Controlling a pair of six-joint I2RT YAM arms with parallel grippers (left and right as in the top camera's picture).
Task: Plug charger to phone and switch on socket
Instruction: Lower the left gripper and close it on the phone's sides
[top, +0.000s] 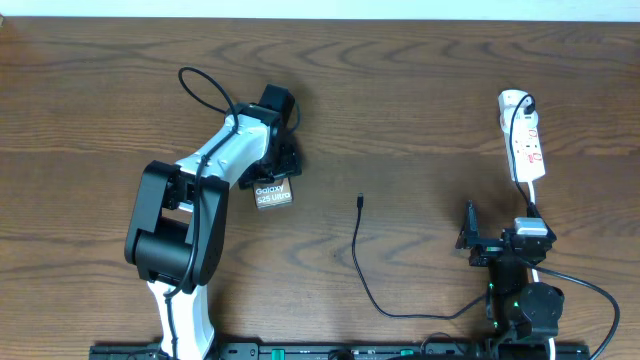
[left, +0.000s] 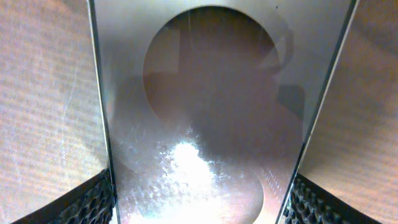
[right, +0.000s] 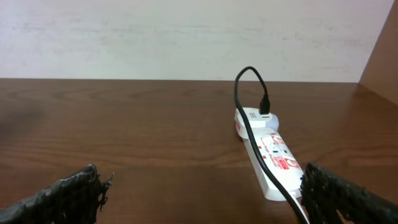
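Observation:
The phone (top: 272, 194) lies on the wooden table, left of centre, its white text showing. My left gripper (top: 271, 172) stands over it, and in the left wrist view the phone's screen (left: 205, 93) fills the frame, with a dark pad (left: 93, 202) pressed on each long edge. The charger (top: 362, 255) lies loose mid-table, its connector tip (top: 360, 200) apart from the phone. Its plug (right: 265, 109) sits in the far end of the white socket (top: 525, 140) at the right. My right gripper (top: 500, 238) hovers open just short of the socket (right: 270, 155), holding nothing.
The charger cable (top: 420, 312) loops along the front edge towards the right arm's base (top: 525, 305). A pale wall (right: 186, 37) stands beyond the table's far edge. The socket's white cord (top: 535, 200) runs under the right gripper.

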